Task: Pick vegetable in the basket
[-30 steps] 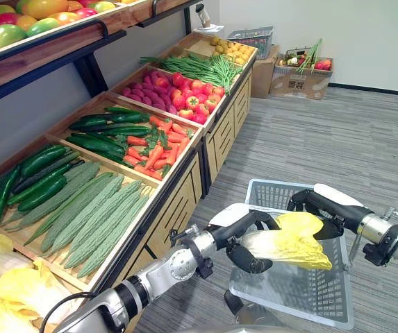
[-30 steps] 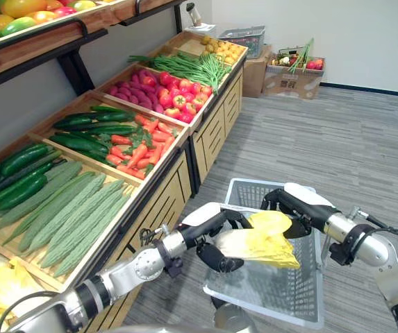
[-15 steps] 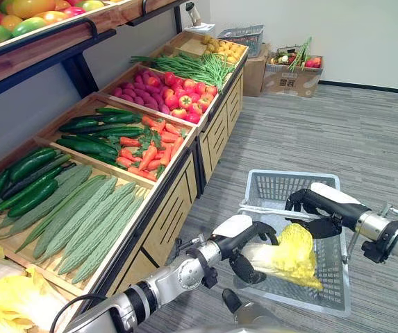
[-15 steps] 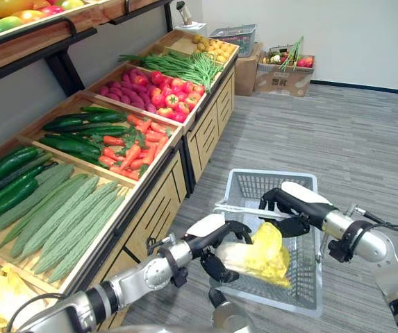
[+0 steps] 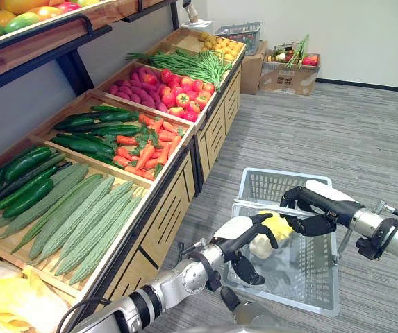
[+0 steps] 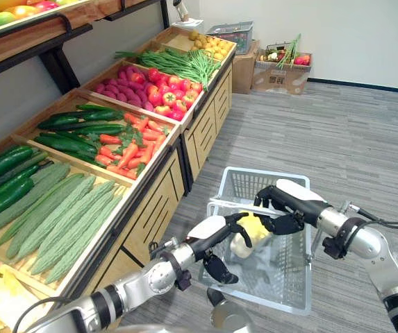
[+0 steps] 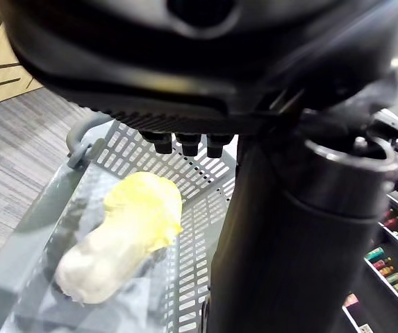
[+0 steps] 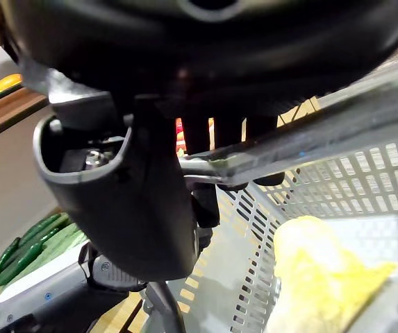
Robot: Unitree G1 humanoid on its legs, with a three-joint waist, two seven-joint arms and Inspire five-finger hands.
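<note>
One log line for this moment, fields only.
cabbage: lying in basket, not held | left hand: open, beside cabbage | right hand: shut on basket handle

Cucumbers (image 5: pixel 93 127), carrots (image 5: pixel 147 148), tomatoes (image 5: pixel 182 96), green beans (image 5: pixel 193 64)

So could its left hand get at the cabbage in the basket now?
Probably yes. The left hand hangs open at the basket's near edge, with the cabbage lying just beyond it. The basket is open on top and nothing covers the cabbage; the right hand grips the handle off to one side.
</note>
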